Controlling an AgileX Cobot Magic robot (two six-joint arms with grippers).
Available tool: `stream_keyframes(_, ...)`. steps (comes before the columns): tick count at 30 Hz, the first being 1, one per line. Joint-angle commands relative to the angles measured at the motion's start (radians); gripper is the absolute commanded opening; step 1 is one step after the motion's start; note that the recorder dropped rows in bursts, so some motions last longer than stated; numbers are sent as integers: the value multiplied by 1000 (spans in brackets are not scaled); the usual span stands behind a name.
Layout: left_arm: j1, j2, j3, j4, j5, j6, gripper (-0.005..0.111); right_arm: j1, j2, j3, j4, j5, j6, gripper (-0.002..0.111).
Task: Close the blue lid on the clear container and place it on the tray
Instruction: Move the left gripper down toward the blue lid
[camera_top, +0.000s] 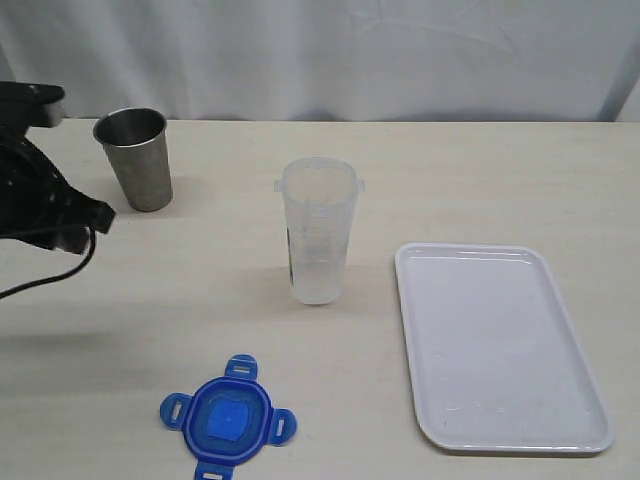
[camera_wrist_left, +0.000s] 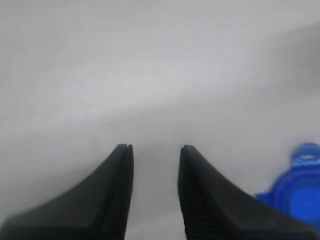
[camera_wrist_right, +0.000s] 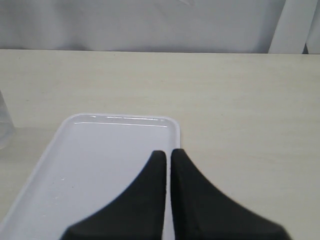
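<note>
The clear container (camera_top: 319, 243) stands upright and uncovered in the middle of the table. The blue lid (camera_top: 229, 422) lies flat near the table's front edge, apart from the container; its edge also shows beside my left fingers, blue lid (camera_wrist_left: 296, 190). The white tray (camera_top: 497, 345) lies to the right of the container and holds nothing. My left gripper (camera_wrist_left: 156, 148) is open with nothing between its fingers, well above the table and away from the lid. My right gripper (camera_wrist_right: 168, 152) is shut and holds nothing, held up clear of the tray.
A steel cup (camera_top: 136, 158) stands at the back left. The left arm's black body and cable (camera_top: 40, 210) fill the left edge of the exterior view. A white curtain hangs behind the table.
</note>
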Motion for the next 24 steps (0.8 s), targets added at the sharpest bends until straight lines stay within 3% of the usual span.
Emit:
stream_keyframes(1, -2, -3, 107, -419, -82, 407, 36, -6, -4, 0, 2, -11, -1, 4)
stream_keyframes(3, -2, -3, 162, -497, -114, 490, 36, -6, -4, 0, 2, -11, -1, 4)
stream_keyframes(9, -2, -3, 272, -539, -203, 556, 38, -6, -4, 0, 2, -11, -1, 4)
stream_keyframes(15, -2, -3, 379, -867, -237, 846, 70, -6, -4, 0, 2, -11, -1, 4)
stream_keyframes(20, -2, -3, 462, -954, -259, 880, 71, -6, -4, 0, 2, -11, -1, 4)
stream_keyframes(24, -55, 15, 494, -1039, -276, 949, 71, -6, -4, 0, 2, -11, -1, 4)
